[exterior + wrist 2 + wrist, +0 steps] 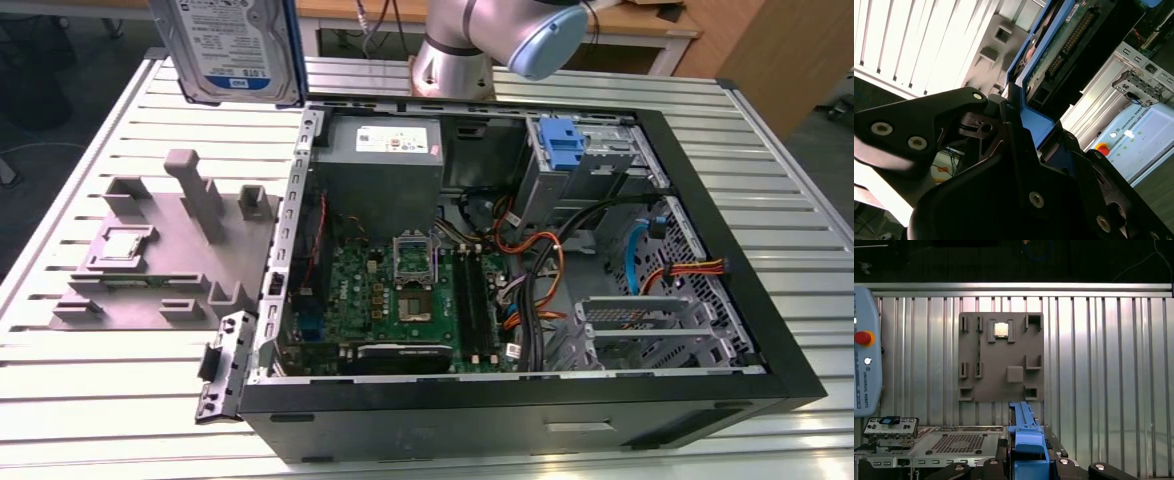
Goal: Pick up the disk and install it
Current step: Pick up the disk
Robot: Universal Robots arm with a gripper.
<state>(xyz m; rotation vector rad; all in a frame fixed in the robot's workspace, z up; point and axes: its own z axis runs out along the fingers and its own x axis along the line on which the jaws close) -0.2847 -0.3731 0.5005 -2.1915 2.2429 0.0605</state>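
End effector (1030,465), seemingly snug around edge of the disk (227,45).

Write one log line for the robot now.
gripper: shut on disk | disk: held above table | case: open, disk not installed

My table (120,400) is all ribbed silver metal slats, and bright light glares off them pretty hard in the second wrist view. Beyond it there's a light wooden desk (641,22) and a wooden cabinet (781,45), with grey floor (834,150) off the exterior view's right.
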